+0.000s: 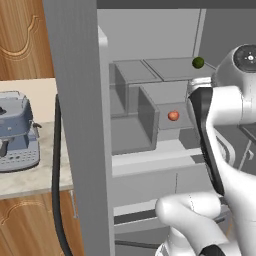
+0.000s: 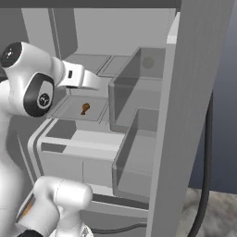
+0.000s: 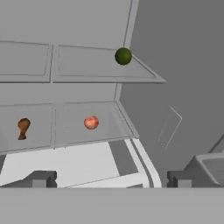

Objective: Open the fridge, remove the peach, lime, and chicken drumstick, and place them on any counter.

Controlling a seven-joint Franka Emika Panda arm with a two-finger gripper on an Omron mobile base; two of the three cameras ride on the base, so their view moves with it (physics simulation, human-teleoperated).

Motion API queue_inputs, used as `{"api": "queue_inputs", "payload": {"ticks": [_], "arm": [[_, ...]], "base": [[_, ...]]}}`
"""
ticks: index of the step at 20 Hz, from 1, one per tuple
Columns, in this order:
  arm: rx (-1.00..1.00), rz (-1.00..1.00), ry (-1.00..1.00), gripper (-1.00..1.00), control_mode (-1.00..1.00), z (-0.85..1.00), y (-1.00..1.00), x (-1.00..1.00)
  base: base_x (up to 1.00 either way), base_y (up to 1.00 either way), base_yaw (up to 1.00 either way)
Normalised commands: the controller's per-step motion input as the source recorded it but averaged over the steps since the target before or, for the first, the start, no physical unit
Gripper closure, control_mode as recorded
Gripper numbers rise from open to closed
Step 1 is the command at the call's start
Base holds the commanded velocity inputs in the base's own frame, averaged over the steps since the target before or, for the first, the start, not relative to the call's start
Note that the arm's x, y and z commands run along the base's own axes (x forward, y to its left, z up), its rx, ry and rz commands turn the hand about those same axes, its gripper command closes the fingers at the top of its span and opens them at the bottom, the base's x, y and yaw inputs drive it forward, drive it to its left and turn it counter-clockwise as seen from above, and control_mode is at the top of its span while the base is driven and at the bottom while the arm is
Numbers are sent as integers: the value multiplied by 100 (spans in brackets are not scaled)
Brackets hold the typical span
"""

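In the open fridge point(image 3: 183, 65), one chicken drumstick point(image 3: 23, 128) lies at the left of the lower glass shelf and one peach point(image 3: 91, 122) near that shelf's right edge. One lime point(image 3: 123, 56) sits on the upper shelf, seemingly close to its back right corner. The gripper point(image 3: 111, 179) is spread wide, holds nothing and hangs well short of the shelves with open room ahead.

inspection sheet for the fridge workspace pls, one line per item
Surface: counter left of the fridge, carrying a coffee machine.
Job's things: fridge doors open; lime on the upper shelf; peach and drumstick on the shelf below, apart.
Clutter: coffee machine only.
Grippers: gripper open, holding nothing, short of the shelves.
Cables: nothing seen.
Surroundings: wooden cabinets above and below the counter.
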Motion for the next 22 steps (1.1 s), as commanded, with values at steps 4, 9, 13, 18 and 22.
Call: {"api": "queue_inputs", "payload": {"ticks": [4, 9, 13, 18, 22], "arm": [[-3, -6, 0, -100, -100, 10, -16, 47], [0, 0, -5, -100, -100, 10, -35, 56], [0, 0, 0, -100, -100, 2, -33, 73], [0, 0, 4, -100, -100, 0, -26, 86], [0, 0, 14, -100, -100, -4, -32, 90]], "base": [[0, 0, 0], [0, 0, 0], [0, 0, 0], [0, 0, 0], [0, 0, 0]]}}
